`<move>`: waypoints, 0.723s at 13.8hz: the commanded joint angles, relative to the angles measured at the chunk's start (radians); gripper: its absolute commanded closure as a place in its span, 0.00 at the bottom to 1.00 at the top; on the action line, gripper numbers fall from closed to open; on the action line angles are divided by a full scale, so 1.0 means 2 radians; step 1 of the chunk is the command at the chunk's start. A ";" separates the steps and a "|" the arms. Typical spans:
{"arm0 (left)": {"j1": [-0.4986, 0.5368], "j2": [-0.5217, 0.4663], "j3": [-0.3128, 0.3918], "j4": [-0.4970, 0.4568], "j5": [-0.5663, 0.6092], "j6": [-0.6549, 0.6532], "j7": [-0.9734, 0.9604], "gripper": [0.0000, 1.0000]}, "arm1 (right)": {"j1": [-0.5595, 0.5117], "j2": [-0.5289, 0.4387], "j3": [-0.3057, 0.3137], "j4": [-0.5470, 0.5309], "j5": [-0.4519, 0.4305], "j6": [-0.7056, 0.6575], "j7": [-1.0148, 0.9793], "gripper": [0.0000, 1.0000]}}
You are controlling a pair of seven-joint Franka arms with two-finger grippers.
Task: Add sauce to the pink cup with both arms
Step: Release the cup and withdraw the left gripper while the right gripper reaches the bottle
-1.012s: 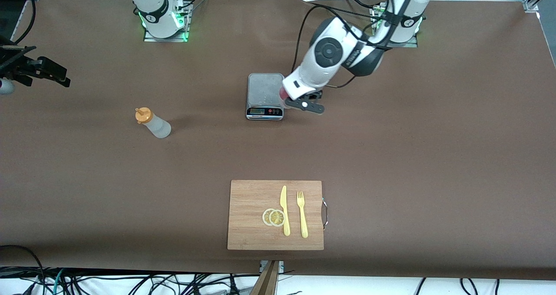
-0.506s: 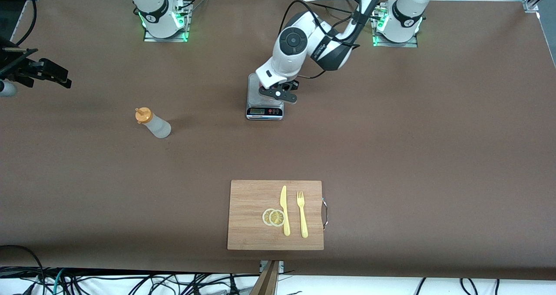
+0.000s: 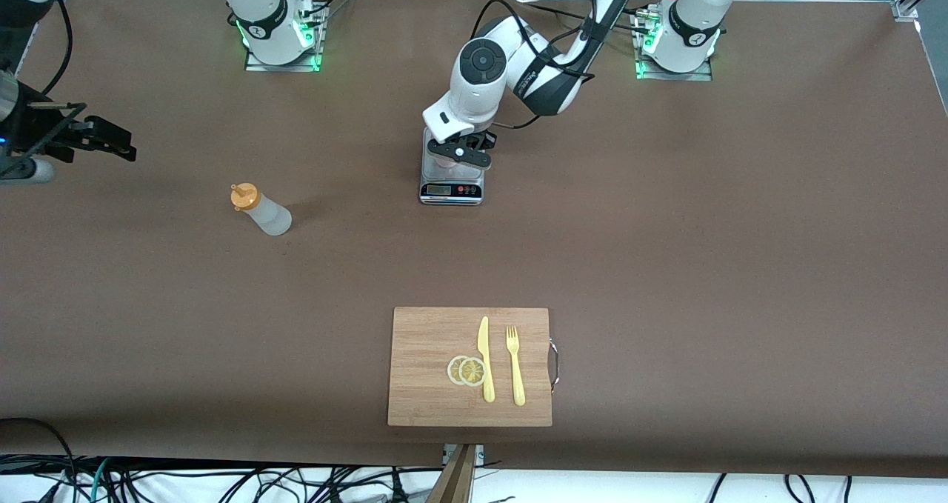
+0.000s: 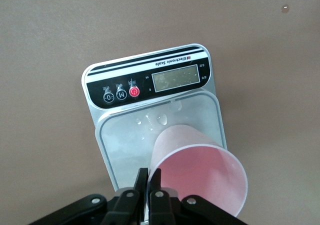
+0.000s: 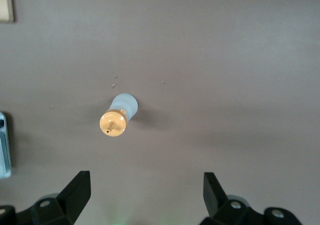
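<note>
My left gripper (image 3: 461, 155) is shut on the rim of the pink cup (image 4: 200, 170), one finger inside the rim and one outside (image 4: 149, 174). The cup stands mouth up and tilted over the metal plate of a kitchen scale (image 4: 150, 82); I cannot tell whether its base touches the plate. In the front view the hand hides the cup. The sauce bottle (image 3: 263, 212), whitish with an orange nozzle cap, stands on the table toward the right arm's end. My right gripper (image 3: 122, 147) hangs open above the table near that end. The right wrist view shows the bottle (image 5: 119, 116) beneath the spread gripper (image 5: 145, 182).
The scale (image 3: 452, 190) sits mid-table, nearer the arms' bases. A wooden cutting board (image 3: 422, 370) lies near the table's front edge with a yellow knife (image 3: 485, 358), a yellow fork (image 3: 515, 366) and two lemon slices (image 3: 466, 370) on it.
The left arm has carried the pink cup from beside the scale to over its plate. The right gripper has shifted a little toward the bottle.
</note>
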 commanded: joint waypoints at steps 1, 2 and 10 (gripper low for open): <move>-0.007 0.008 0.009 0.009 -0.010 0.000 0.006 0.00 | -0.003 0.025 0.002 0.002 0.019 0.001 -0.123 0.00; -0.005 0.001 0.011 0.010 -0.010 -0.002 0.006 0.00 | -0.008 0.031 0.000 0.000 0.050 0.001 -0.172 0.00; 0.071 -0.048 0.025 0.121 -0.006 -0.197 0.005 0.00 | -0.099 0.087 -0.004 -0.053 0.255 0.007 -0.545 0.00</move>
